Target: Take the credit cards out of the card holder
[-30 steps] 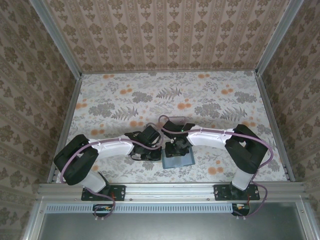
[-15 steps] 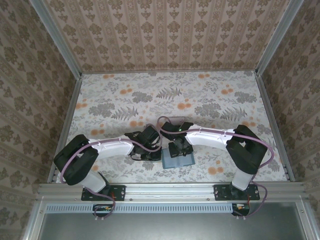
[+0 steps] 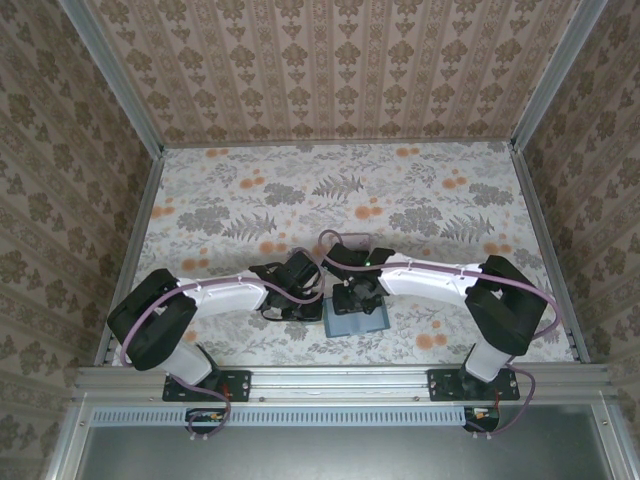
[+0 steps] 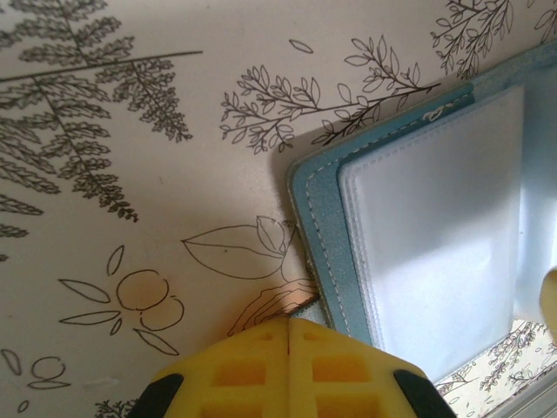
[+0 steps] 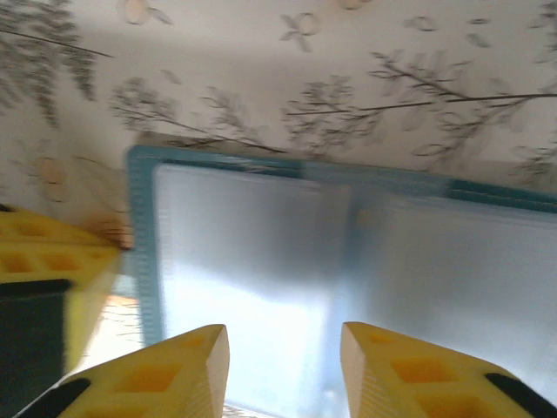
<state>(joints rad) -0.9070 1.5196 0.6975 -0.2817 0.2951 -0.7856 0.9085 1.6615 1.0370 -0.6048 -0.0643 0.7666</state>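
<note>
Top external view: the table has a floral cloth, patterned walls stand on three sides, and a metal rail runs along the near edge. From the left base the left arm reaches toward the centre, and the left gripper is low over the cloth, just left of the card holder. The card holder lies open and flat near the middle of the near edge. The right gripper stands over its far part and hides this part from above.

In the left wrist view the left gripper has its yellow fingers pressed together with the holder's small teal tab between their tips, just beside the near left border of the card holder. The teal border and a pale pocket face are clear here.

In the right wrist view, which is blurred, the right gripper is partly open, with a moderate gap, and it holds nothing. It hangs over the fold of the card holder. Whether cards sit in the pockets I cannot tell.
</note>
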